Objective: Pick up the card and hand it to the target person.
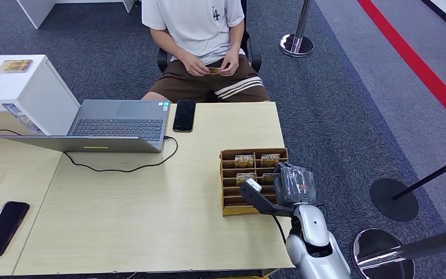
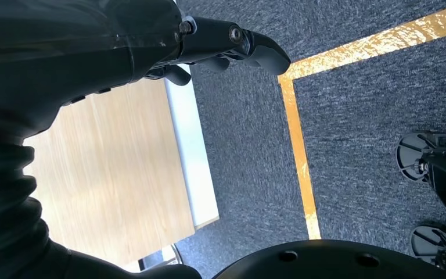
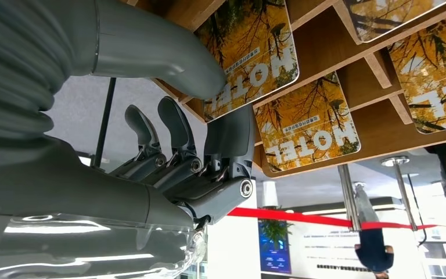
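A wooden card holder (image 1: 230,204) stands near the table's right edge with several yellow HOTEL cards in its slots. My right hand (image 1: 293,186) is over its right side. In the right wrist view my right hand (image 3: 168,168) pinches one HOTEL card (image 3: 255,52), which still sits in its slot: the thumb (image 3: 168,55) lies on its face and a dark finger (image 3: 230,139) comes up behind its edge. The person (image 1: 200,35) sits at the table's far side, holding another card (image 1: 213,71) in both hands. My left hand (image 2: 151,46) hangs beside a table edge, holding nothing.
An open laptop (image 1: 116,125) with a black cable and a black phone (image 1: 184,115) lie at the table's far side. Another phone (image 1: 3,228) lies at the near left. Stanchion bases (image 1: 394,199) stand on the carpet to the right.
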